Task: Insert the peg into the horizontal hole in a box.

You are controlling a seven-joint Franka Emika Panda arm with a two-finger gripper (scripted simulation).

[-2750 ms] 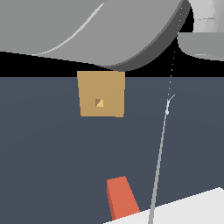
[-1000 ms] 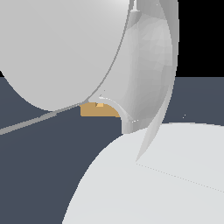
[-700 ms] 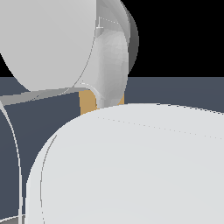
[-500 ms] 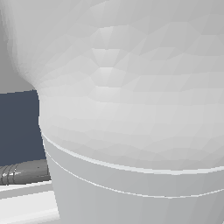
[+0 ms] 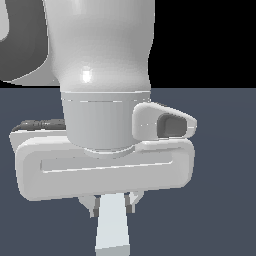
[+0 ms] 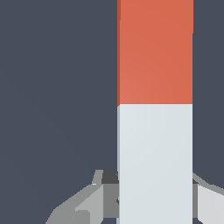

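Peg point(image 6: 155, 109) sits clamped between the gripper point(image 6: 153, 192) fingers point(image 6: 94, 199)

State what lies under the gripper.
The peg sits between the fingers of the gripper, white half showing. The arm hides the box and hole.

The exterior view sits very close to the arm's hand body point(image 5: 102, 170), level with it and facing it side-on, so the arm fills most of the picture. The wrist view looks down on the peg point(image 6: 155, 131) from above the jaws. Both views share the peg's white half point(image 5: 113, 225).
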